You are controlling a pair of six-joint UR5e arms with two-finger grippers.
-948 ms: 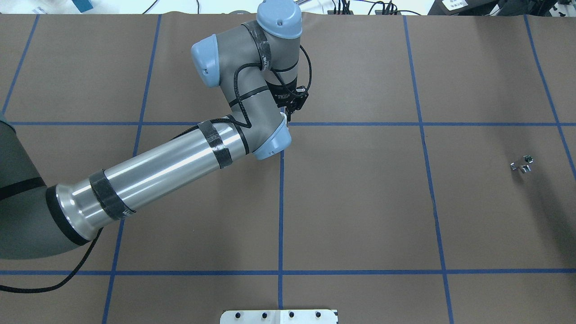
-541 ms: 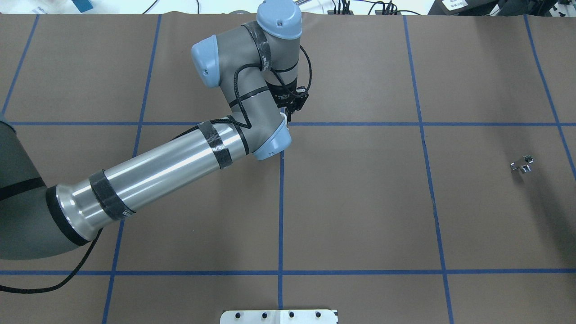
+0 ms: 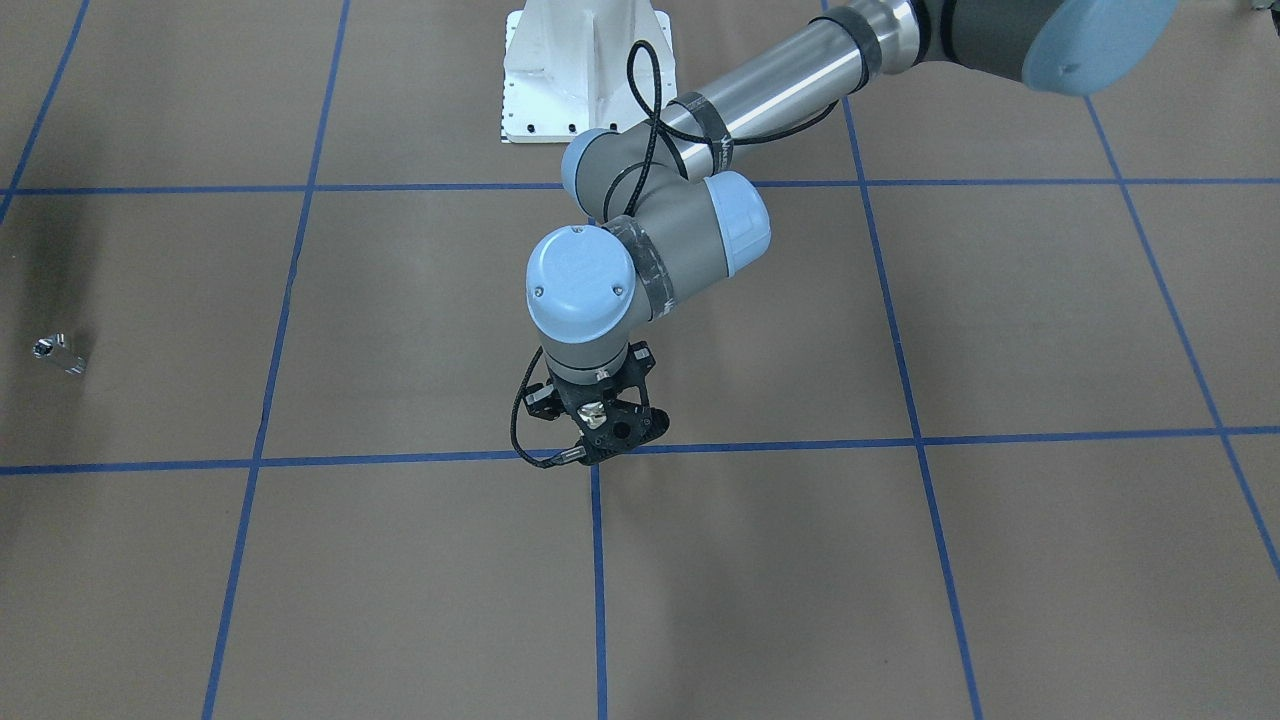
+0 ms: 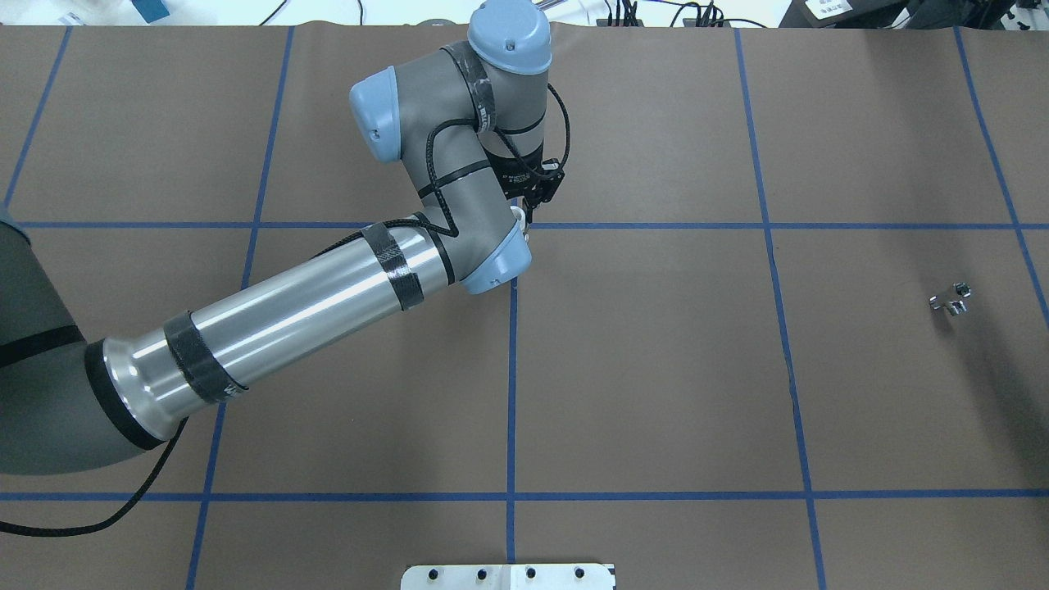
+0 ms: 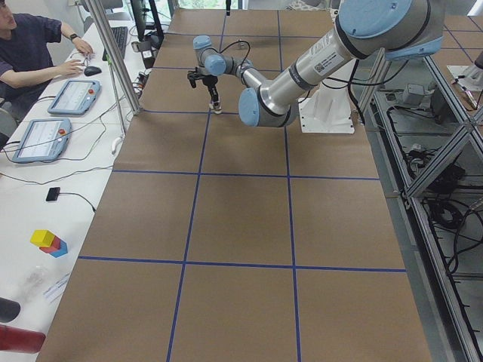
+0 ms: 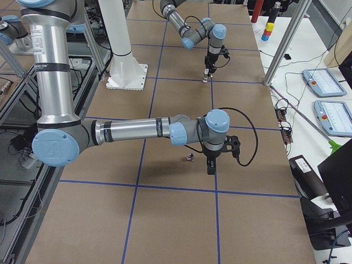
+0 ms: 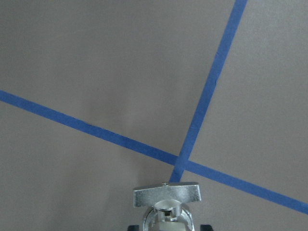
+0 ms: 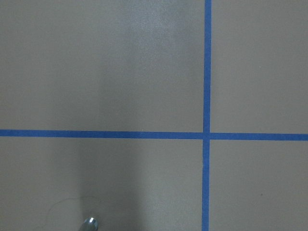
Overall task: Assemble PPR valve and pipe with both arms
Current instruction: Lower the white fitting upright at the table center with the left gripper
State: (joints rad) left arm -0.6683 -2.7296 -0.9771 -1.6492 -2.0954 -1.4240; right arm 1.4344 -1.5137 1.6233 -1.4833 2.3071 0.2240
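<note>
My left gripper [image 4: 525, 208] is shut on the PPR valve [image 4: 517, 215] and holds it upright over the blue tape crossing at the middle of the table. In the left wrist view the valve [image 7: 166, 197] shows at the bottom edge, its flat metal lever on top. The chrome pipe [image 4: 951, 299] lies loose at the far right; it also shows in the front view [image 3: 58, 355]. My right gripper [image 6: 210, 166] shows in the exterior right view, pointing down just beside the pipe [image 6: 190, 158]. I cannot tell whether it is open or shut.
The brown table cover [image 4: 656, 369] has a grid of blue tape lines. The white base pedestal [image 3: 585, 70] stands at the robot's edge. An operator [image 5: 34, 53] sits at a side desk with tablets.
The pipe has not moved on the table. My left arm has barely moved and still holds the valve.
</note>
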